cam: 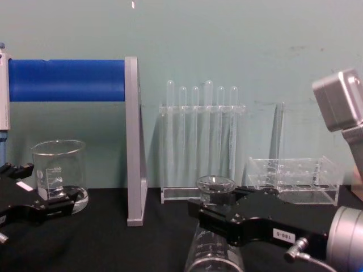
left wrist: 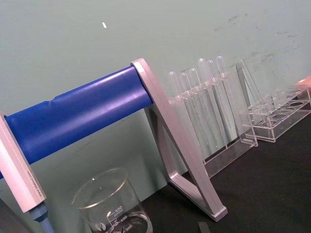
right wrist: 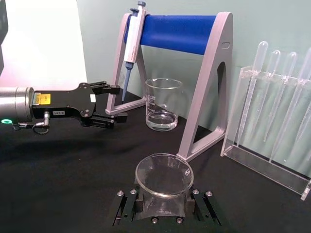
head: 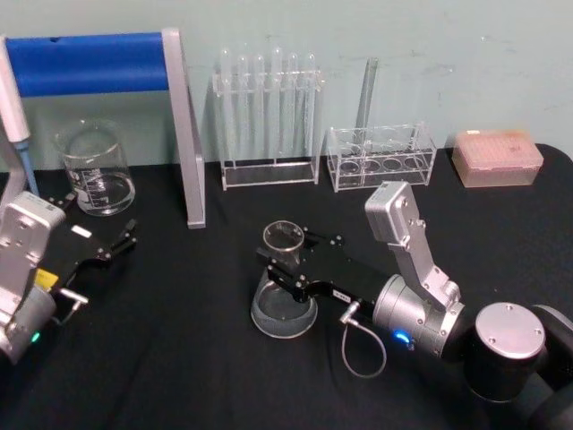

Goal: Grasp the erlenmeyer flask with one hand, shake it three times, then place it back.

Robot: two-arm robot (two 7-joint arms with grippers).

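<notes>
The erlenmeyer flask stands upright near the middle of the black table, clear glass with a wide base and a flared rim. My right gripper reaches in from the right and is shut on the flask's neck, one black jaw on each side. In the chest view the neck rises just above the right gripper. My left gripper is held above the left side of the table, open with nothing between its fingers. It also shows far off as the left gripper in the right wrist view.
A glass beaker stands at the back left beside the blue-barred pipette stand, which holds a pipette. Behind the flask are a test-tube rack, a second clear rack and a pink tip box.
</notes>
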